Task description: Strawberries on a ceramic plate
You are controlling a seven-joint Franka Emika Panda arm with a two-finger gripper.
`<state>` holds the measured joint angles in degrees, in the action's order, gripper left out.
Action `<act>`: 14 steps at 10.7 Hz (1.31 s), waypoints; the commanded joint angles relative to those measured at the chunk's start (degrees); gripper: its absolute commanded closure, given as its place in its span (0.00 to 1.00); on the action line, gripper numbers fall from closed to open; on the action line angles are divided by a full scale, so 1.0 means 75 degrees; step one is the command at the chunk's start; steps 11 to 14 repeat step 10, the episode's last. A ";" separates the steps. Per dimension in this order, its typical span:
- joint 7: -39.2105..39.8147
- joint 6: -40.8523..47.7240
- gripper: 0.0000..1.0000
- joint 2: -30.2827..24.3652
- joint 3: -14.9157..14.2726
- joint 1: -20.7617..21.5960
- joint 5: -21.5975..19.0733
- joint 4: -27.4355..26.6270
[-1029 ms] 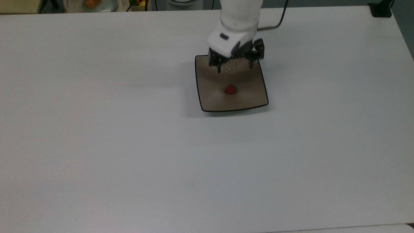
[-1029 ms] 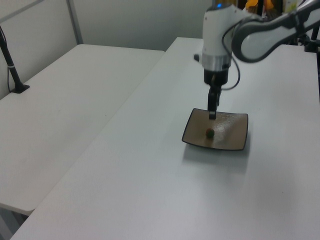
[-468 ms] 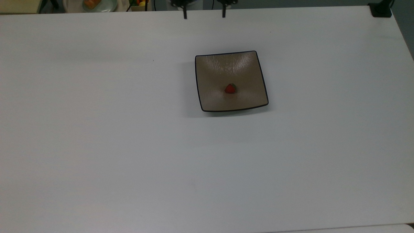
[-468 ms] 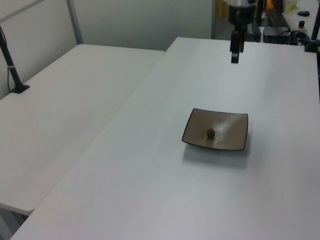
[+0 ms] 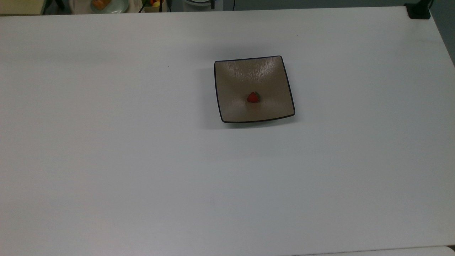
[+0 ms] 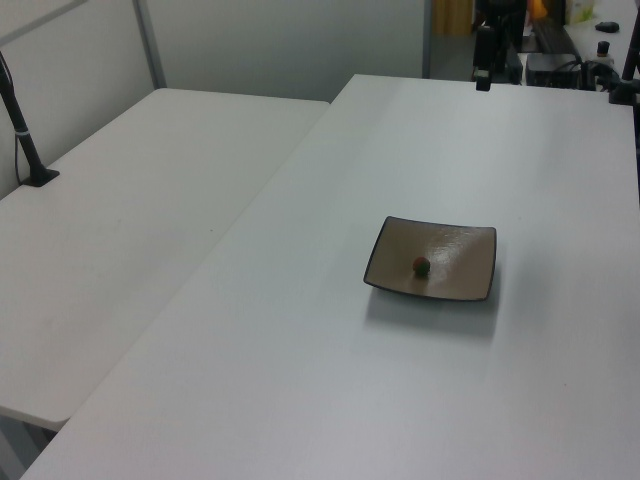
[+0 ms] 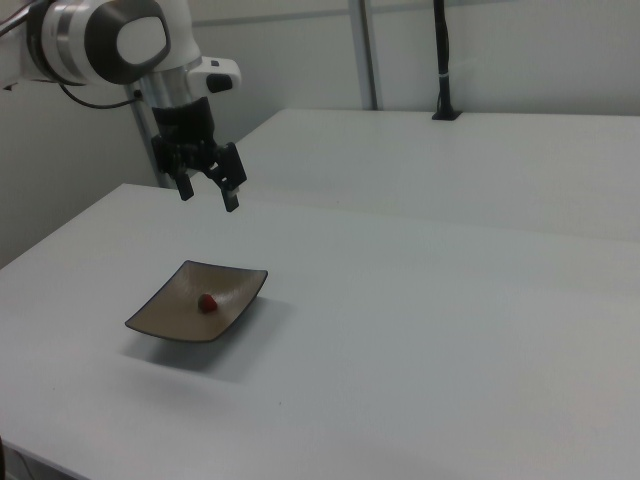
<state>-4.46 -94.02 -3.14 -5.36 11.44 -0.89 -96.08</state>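
Observation:
A small red strawberry (image 5: 253, 97) with a green cap lies near the middle of the square taupe-brown ceramic plate (image 5: 249, 74) on the white table. The left view shows the strawberry (image 6: 421, 266) on the plate (image 6: 455, 272) too. In the right view my gripper (image 7: 210, 196) hangs open and holds nothing, well above the table and behind the plate (image 7: 172, 313) and strawberry (image 7: 208, 302). In the left view the gripper (image 6: 483, 82) is high over the table's far edge, far from the plate.
A round pale dish with orange food (image 5: 103, 4) sits beyond the table's far edge at the top view's upper left. A black mount (image 5: 418, 10) is at the far right corner. A second white table (image 6: 120, 200) with a black post (image 6: 25, 140) adjoins at the left view's left.
My open gripper rose from just above the plate's far side and drew back past the table's far edge. The strawberry and plate stayed put.

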 commanded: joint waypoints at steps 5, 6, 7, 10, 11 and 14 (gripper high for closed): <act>0.0759 -0.0612 0.00 0.0079 0.0654 -0.0176 0.0048 -0.0127; 0.0736 -0.0623 0.00 0.0114 0.0854 -0.0305 0.0060 -0.0127; 0.0735 -0.0693 0.00 0.0138 0.0902 -0.0341 0.0048 -0.0115; 0.0724 -0.0706 0.00 0.0185 0.0903 -0.0341 0.0025 -0.0115; 0.0724 -0.0706 0.00 0.0185 0.0903 -0.0341 0.0025 -0.0115; 0.0724 -0.0706 0.00 0.0185 0.0903 -0.0341 0.0025 -0.0115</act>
